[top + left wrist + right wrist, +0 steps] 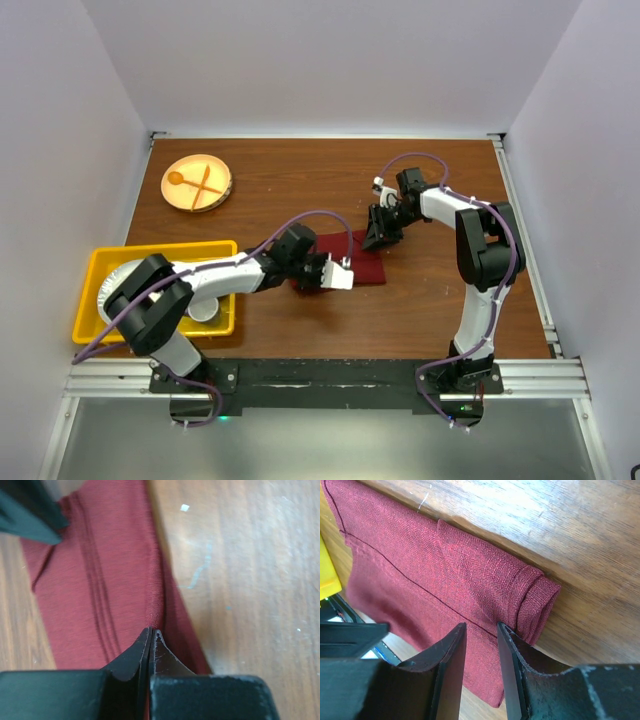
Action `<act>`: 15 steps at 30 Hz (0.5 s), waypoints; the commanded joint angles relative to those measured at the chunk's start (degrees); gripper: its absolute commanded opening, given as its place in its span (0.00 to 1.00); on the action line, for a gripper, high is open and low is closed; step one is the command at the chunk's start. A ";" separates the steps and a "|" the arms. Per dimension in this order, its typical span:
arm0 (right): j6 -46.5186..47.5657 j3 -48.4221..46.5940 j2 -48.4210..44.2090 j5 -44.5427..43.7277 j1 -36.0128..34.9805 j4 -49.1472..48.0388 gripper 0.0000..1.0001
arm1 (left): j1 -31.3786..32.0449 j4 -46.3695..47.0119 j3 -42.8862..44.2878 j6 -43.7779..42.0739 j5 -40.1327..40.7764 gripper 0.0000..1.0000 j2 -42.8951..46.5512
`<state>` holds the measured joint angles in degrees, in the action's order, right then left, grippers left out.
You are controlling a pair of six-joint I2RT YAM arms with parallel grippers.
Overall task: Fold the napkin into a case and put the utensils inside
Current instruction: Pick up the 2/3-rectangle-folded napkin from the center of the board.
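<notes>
The napkin (362,262) lies folded in a broad rectangle in the middle of the surface (430,310). The left fingers (151,636) are pressed together on its raised fold edge, at the near-left end. The right fingers (379,232) stand a little apart over the far-right end, where the layers are rolled over, and hold nothing. A plate (223,190) is far left, and a yellow bin (165,249) is near left.

surface: wooden table (440,300) | on it: folded maroon napkin (370,266) centre; yellow bin (95,262) left; plate (216,200) far-left
</notes>
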<state>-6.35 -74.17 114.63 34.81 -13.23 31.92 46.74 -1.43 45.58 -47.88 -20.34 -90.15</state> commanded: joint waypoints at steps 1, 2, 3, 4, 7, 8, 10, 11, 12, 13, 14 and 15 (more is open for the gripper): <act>4.94 1.93 3.32 -12.22 -0.39 1.74 0.38 | -2.70 -2.43 4.86 3.67 -4.27 0.00 -1.52; 5.03 2.01 3.32 -12.22 -0.39 1.65 0.37 | -2.97 -2.52 5.13 3.67 -4.27 0.00 -1.96; 5.03 2.10 3.32 -12.13 -0.39 1.65 0.38 | -3.15 -2.52 5.30 3.49 -4.27 0.00 -2.31; 5.03 2.10 3.41 -12.04 -0.30 1.65 0.37 | -3.23 -2.61 5.22 3.49 -4.18 0.00 -2.66; 5.12 2.01 3.41 -12.04 -0.39 1.65 0.37 | -3.85 -2.87 6.18 5.42 -4.36 0.00 -3.71; 5.21 2.01 3.41 -12.04 -0.39 1.57 0.38 | -4.11 -2.79 6.45 6.12 -4.10 0.00 -3.98; 5.21 1.84 3.50 -12.04 -0.39 1.56 0.38 | -5.25 -3.48 7.59 7.36 -4.62 0.00 -4.95; 5.12 1.66 3.67 -12.04 -0.39 1.65 0.37 | -5.52 -4.62 7.85 6.58 -6.45 0.00 -5.12; 5.12 1.49 3.85 -12.04 -0.30 1.65 0.38 | -5.52 -6.55 7.51 3.87 -7.25 0.06 -4.78; 5.03 1.40 4.02 -12.13 -0.39 1.74 0.37 | -5.52 -7.09 6.81 2.45 -8.30 0.15 -4.08; 5.21 1.14 4.11 -12.13 -0.30 1.91 0.38 | -5.26 -7.09 5.84 1.22 -9.45 0.28 -3.20; 5.12 0.87 4.29 -12.22 -0.39 2.09 0.38 | -4.13 -7.01 3.83 -1.49 -9.37 0.31 -1.45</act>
<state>-5.43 -74.48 114.65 34.65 -13.39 32.34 41.80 -6.13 51.11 -43.99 -25.32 -95.11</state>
